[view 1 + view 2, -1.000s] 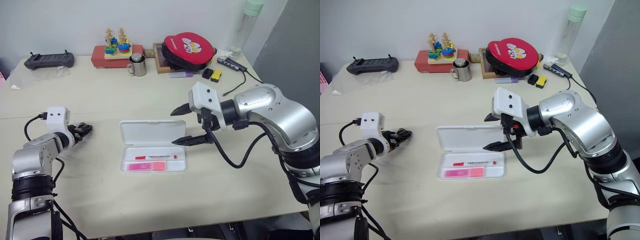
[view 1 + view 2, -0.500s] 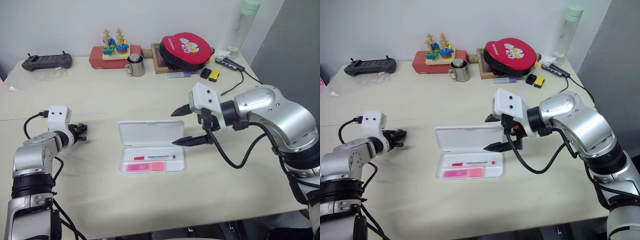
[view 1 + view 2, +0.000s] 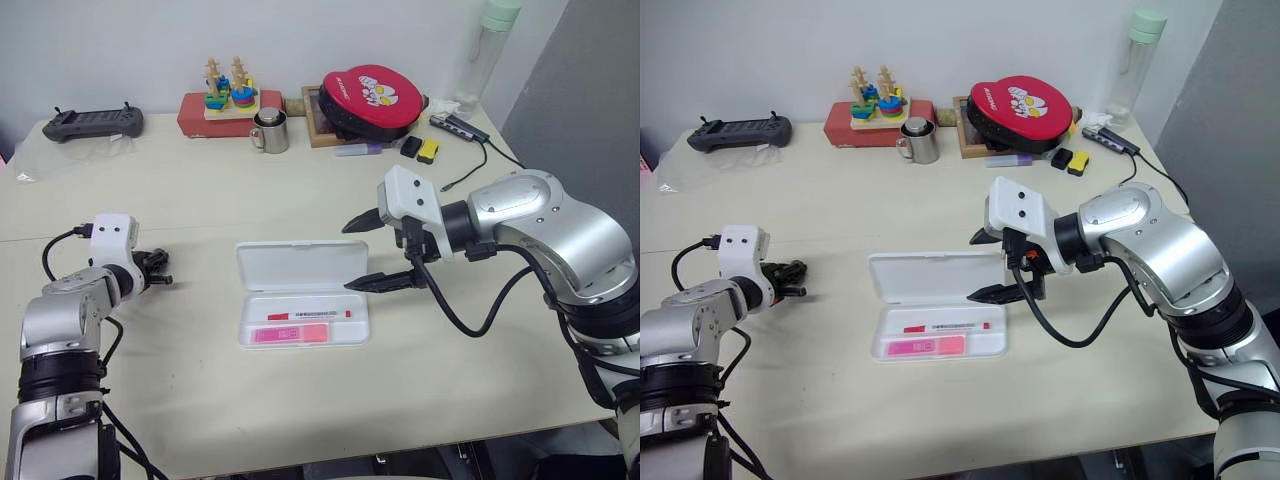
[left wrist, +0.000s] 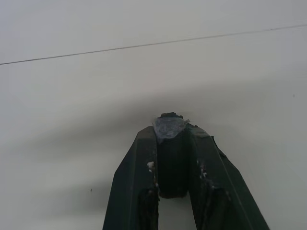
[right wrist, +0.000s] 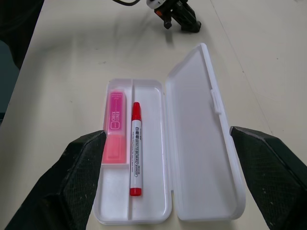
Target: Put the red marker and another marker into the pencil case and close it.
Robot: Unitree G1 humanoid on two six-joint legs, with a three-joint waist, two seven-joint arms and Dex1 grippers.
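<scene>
Markers not all loaded yet: red marker [image 5: 135, 148] lies in the long compartment of the pencil case [image 3: 303, 296], pink highlighter [image 5: 114, 132] in the narrower compartment beside it, on the side away from the hinge. Case sits mid-table [image 3: 300, 400], lid [image 5: 204, 139] flat open toward the far side. So my read: the held marker still has to go in before the closing step.

Right gripper [image 3: 361, 253] hangs over the right end of the case, jaws spread wide and empty; in its wrist view the two fingers frame the open case. Left gripper [image 3: 158, 273] is well off to the left over bare table, fingers closed on a dark marker that shows between them in its wrist view.

Next move probably: left gripper carries its marker over to the case and puts it in; after that a finger has to get under or behind the far lid edge and swing it over the hinge onto the tray, then press down until it latches. Risk is that the light case slides or the lid springs back; marker looks low enough not to block it.

Versus a second ago: left gripper was partly open, now closed, and it has drawn slightly back from the case. Right gripper, case and the markers in it are unchanged. Clutter along the far table edge is untouched.
</scene>
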